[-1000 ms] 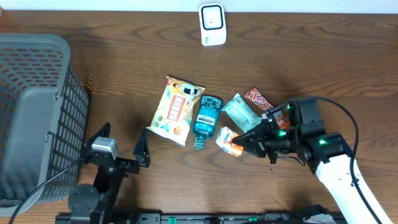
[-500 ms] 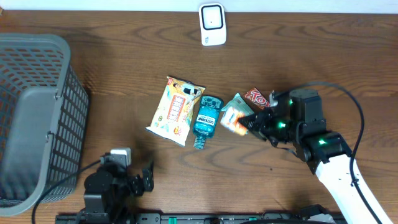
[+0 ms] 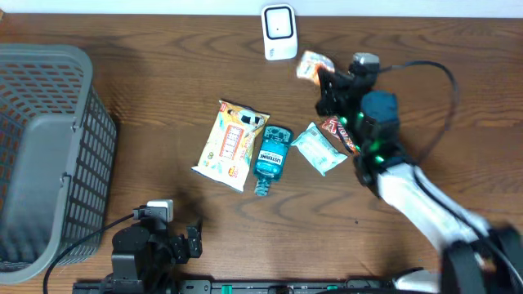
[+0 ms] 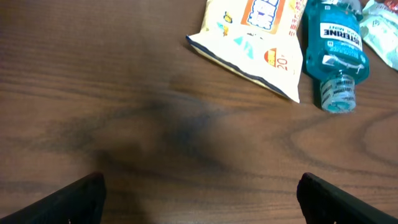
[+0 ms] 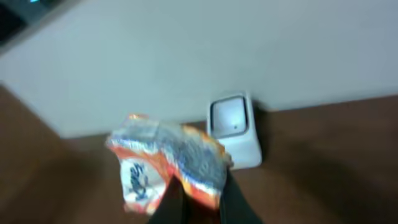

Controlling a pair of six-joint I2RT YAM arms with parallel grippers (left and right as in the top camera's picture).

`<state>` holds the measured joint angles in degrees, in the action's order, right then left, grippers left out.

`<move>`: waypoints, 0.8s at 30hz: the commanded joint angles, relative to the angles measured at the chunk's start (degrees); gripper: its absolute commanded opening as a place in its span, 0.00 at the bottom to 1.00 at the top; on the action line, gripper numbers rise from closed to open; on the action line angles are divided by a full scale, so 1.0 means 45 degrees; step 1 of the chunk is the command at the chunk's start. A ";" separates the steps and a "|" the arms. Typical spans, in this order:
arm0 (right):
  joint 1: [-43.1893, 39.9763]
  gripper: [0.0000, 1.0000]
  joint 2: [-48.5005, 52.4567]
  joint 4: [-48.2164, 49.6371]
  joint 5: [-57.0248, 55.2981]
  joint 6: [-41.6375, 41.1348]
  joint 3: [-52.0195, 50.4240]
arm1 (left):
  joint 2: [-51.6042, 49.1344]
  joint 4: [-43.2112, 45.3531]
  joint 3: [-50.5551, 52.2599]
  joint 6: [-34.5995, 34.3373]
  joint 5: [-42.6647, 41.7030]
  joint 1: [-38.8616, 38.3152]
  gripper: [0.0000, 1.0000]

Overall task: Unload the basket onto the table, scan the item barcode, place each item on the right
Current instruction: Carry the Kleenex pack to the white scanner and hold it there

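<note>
A small orange-and-white snack packet [image 3: 313, 67] hangs above the table, just right of the white scanner [image 3: 279, 33] at the far edge. My right gripper [image 3: 327, 79] is shut on the packet's lower end. In the right wrist view the blurred packet [image 5: 168, 165] sits between the dark fingers [image 5: 233, 205], with the scanner [image 5: 236, 127] just behind it against the white wall. No barcode can be made out. My left gripper [image 4: 200, 193] stands wide open over bare wood near the front edge, holding nothing.
A grey mesh basket [image 3: 49, 147] fills the left side. Mid-table lie a yellow snack bag [image 3: 230, 145], a blue mouthwash bottle [image 3: 272, 155], a pale green packet [image 3: 319, 149] and a red candy wrapper [image 3: 339, 131] partly under my right arm.
My right gripper has carried the packet from the middle of the table up and back to beside the scanner. The left arm folded back toward the front edge.
</note>
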<state>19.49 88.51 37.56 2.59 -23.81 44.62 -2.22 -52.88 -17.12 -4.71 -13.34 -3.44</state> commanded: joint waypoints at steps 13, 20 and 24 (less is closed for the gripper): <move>0.0277 0.01 0.8956 -0.0034 -0.1137 0.1598 0.9632 | 0.0019 -0.0442 0.0092 -0.0068 0.0029 -0.0029 0.98; 0.0291 0.01 1.2094 -0.0947 -0.1185 0.1608 1.3731 | 0.0019 -0.0442 0.0092 -0.0068 0.0029 -0.0029 0.98; 0.0301 0.01 1.3080 -0.1088 -0.1481 0.1836 1.4688 | 0.0019 -0.0442 0.0092 -0.0068 0.0029 -0.0029 0.98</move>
<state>20.51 144.33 33.19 -2.26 -17.12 107.90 -2.20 -52.93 -17.17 -4.73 -13.34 -3.44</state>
